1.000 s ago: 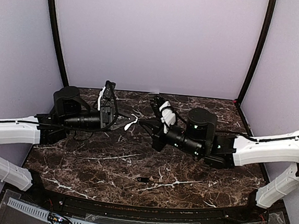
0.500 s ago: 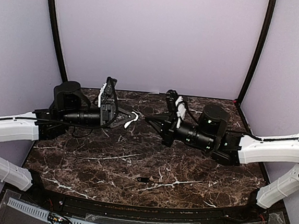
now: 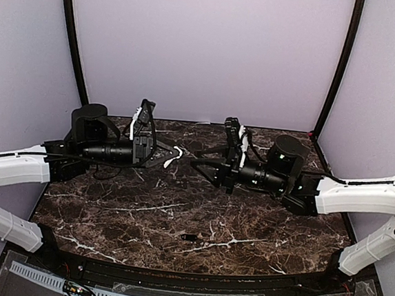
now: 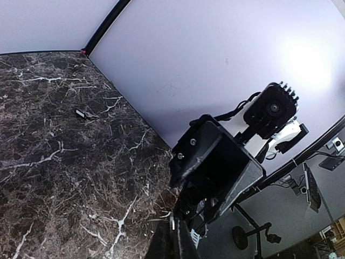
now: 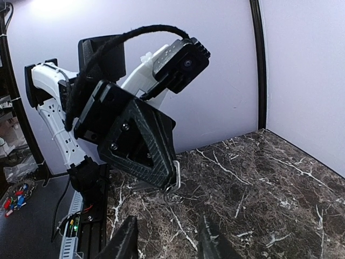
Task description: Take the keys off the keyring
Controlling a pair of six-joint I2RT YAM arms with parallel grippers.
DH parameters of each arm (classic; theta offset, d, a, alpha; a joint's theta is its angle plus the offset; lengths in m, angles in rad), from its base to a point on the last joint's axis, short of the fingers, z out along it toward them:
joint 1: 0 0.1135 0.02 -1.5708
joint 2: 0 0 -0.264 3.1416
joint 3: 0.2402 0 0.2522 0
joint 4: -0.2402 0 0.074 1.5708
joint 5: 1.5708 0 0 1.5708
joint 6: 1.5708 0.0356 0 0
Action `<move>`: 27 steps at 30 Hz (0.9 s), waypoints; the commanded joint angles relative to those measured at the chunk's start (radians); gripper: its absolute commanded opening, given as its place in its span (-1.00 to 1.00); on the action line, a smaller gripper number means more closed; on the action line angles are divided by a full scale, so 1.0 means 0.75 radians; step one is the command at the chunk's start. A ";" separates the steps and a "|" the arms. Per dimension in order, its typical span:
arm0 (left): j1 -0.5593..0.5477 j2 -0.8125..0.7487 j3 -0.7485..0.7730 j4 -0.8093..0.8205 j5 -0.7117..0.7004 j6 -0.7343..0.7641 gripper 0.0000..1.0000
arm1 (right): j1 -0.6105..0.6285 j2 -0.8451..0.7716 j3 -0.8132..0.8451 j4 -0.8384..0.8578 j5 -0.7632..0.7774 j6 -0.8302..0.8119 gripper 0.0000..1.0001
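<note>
Lying loose — tiny dark key (image 3: 188, 237)

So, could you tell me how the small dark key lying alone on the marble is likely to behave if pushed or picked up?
The key looks tiny and thin, so it is probably light. It lies flat on the polished table, so a push would likely make it skid rather than roll. Its low profile may make pinching it awkward.

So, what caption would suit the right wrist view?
Open right gripper faces the left gripper, which pinches a silvery keyring.
</note>
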 commanded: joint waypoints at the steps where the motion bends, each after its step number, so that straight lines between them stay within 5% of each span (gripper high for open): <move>1: 0.000 -0.013 0.053 -0.081 -0.043 0.100 -1.00 | -0.011 -0.035 0.019 -0.021 -0.005 0.045 -0.10; 7: -0.002 0.072 0.224 -0.341 -0.129 0.267 -1.00 | -0.025 -0.017 0.116 -0.257 0.127 0.057 0.42; 17: -0.100 0.367 0.660 -0.885 -0.355 0.500 -1.00 | -0.029 0.006 0.119 -0.467 0.260 0.103 0.22; 27: -0.139 0.503 0.852 -1.003 -0.436 0.584 -1.00 | 0.012 0.010 0.167 -0.551 0.535 0.100 0.17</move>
